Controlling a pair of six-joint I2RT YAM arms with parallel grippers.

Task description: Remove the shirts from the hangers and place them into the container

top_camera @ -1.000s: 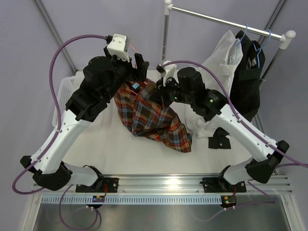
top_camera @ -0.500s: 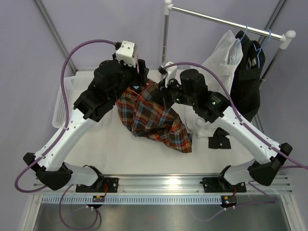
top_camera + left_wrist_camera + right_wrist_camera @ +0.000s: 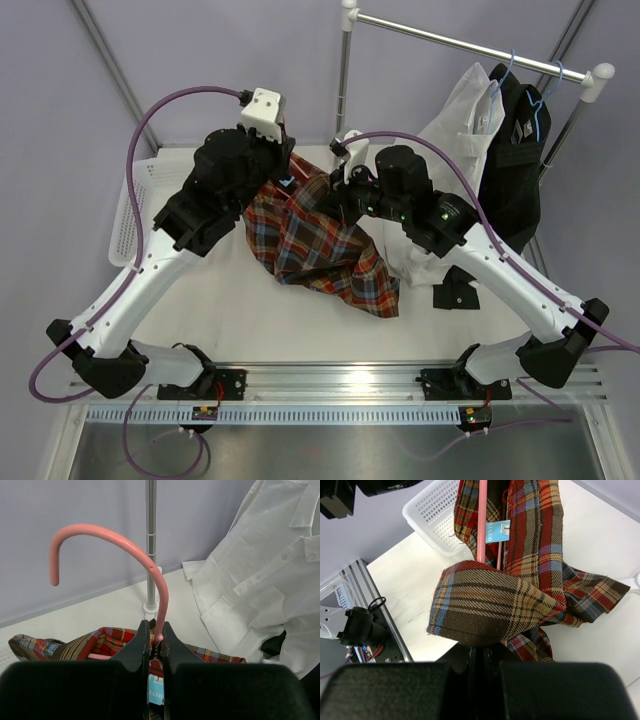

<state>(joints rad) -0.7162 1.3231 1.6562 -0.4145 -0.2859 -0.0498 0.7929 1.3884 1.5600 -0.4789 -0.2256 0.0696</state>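
My left claw (image 3: 156,639) is pinched tight on the neck of the pink hanger (image 3: 120,540), just below where the hook starts to curve. The hook rises clear above the fingertips and bends over to the left with nothing hung on it. Below the fingers, the hanger's shoulders run down inside the collar of the plaid shirt (image 3: 107,640), so the shirt is on the hanger.

My right claw (image 3: 480,652) is closed to a narrow slit on a fold of that same plaid cloth, which bunches out just above the fingertips. Past the fold, the right wrist view shows the pink wire running up through the open neck, beside a small blue label (image 3: 497,532).

From above, the two claws sit close together over the far middle of the bench (image 3: 220,310). The top of the shirt is held up between them, and the rest spreads down toward me on the surface.

The white basket (image 3: 130,215) sits at the far left edge of the bench, partly under my left arm and apart from the shirt.

To the right, the white shirt (image 3: 460,115) and black shirt (image 3: 515,180) hang on blue hangers (image 3: 540,100) from the rail (image 3: 470,45).
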